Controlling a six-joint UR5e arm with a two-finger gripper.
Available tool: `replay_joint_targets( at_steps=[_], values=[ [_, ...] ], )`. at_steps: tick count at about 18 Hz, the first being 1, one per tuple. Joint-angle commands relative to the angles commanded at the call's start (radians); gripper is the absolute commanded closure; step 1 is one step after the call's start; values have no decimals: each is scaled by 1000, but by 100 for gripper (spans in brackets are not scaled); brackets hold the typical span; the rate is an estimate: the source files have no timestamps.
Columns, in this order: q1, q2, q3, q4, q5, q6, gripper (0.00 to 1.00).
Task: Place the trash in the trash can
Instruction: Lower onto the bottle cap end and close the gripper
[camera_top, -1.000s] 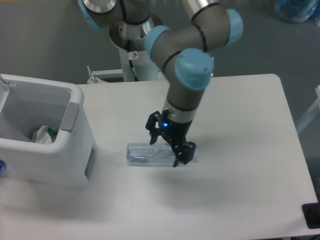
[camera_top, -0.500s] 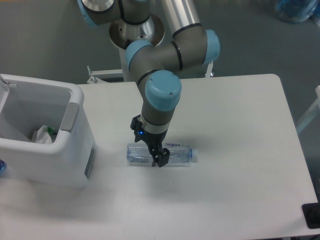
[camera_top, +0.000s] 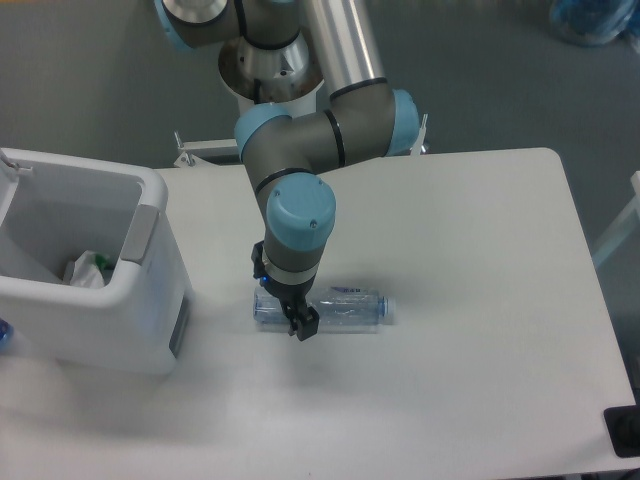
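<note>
- Hovering low over the clear, round plastic bottle with a bluish label (camera_top: 325, 309), the black two-finger gripper (camera_top: 288, 312) sits at the end of that bottle nearer the large white boxy plastic trash can (camera_top: 150, 300).
- The bottle lies on its side on the white table (camera_top: 480, 300), just to the right of the trash can and apart from it, its long axis running away from the can.
- One dark finger (camera_top: 304, 322) shows on the near side of the bottle, the other on the far side; the jaws stand wide open and have not closed on the plastic.
- Inside the trash can, a crumpled white-translucent wrapper (camera_top: 88, 270) rests in the bottom, so that item looks done.
- The step in hand, as I judge it, is taking hold of the bottle.
- The next move calls for a firm pinch across the bottle's width, then a lift high enough to pass the can's thick rim before travelling left over the opening.
- Gripped near one end, the bottle may droop or swing, so the far end needs clearance over the rim.
</note>
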Motion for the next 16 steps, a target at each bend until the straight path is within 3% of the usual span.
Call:
replay_joint_targets(
  at_steps=[10, 16],
  values=[
    [-57, -52, 3, 5, 115, -3, 0],
    [-74, -77, 3, 8, 118, -17, 4]
  ],
)
